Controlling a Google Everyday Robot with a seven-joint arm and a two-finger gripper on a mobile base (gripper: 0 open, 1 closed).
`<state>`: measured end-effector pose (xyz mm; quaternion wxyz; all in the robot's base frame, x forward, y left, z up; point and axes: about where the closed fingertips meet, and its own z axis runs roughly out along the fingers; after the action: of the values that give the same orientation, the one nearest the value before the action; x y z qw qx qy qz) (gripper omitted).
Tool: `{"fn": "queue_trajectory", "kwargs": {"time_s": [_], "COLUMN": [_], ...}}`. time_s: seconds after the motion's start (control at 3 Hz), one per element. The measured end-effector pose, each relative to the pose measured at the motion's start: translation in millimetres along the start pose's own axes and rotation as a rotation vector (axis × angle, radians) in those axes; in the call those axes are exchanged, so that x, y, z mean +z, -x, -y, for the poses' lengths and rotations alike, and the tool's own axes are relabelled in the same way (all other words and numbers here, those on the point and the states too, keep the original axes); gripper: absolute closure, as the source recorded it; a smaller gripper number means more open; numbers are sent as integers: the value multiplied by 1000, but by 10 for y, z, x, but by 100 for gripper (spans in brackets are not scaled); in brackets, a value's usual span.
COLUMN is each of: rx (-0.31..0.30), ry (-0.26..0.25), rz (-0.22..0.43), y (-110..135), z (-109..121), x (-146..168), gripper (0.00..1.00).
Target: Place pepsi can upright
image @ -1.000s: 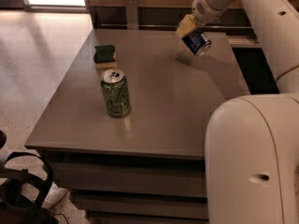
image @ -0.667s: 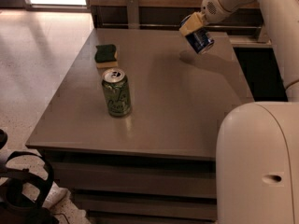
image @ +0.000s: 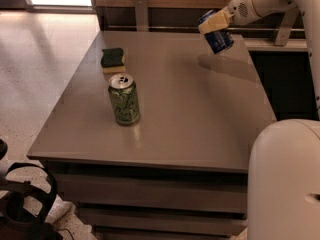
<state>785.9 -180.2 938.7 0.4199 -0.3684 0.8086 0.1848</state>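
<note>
The pepsi can (image: 218, 38) is dark blue with lighter markings. It hangs tilted in the air above the far right part of the grey table (image: 190, 109). My gripper (image: 214, 23) is at the upper right of the camera view and is shut on the can, with a pale finger (image: 215, 20) across its upper side. The can's shadow lies on the tabletop below it.
A green can (image: 124, 100) stands upright on the left middle of the table. A green and yellow sponge (image: 113, 59) lies behind it. A wooden wall and a metal rail run along the far edge. My white arm body fills the lower right.
My gripper has lifted the pepsi can a little higher and drawn it slightly back toward the far right edge. The green can and sponge have not moved.
</note>
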Motion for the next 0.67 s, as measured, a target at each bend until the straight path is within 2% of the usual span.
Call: {"fn": "queue_trajectory", "kwargs": {"time_s": [0.33, 0.67], "rx": [-46, -87], "ry": [-2, 4], "rz": [86, 179], "y": [45, -39], "z": [-9, -108], "x": [-147, -170], "gripper": [100, 100]}}
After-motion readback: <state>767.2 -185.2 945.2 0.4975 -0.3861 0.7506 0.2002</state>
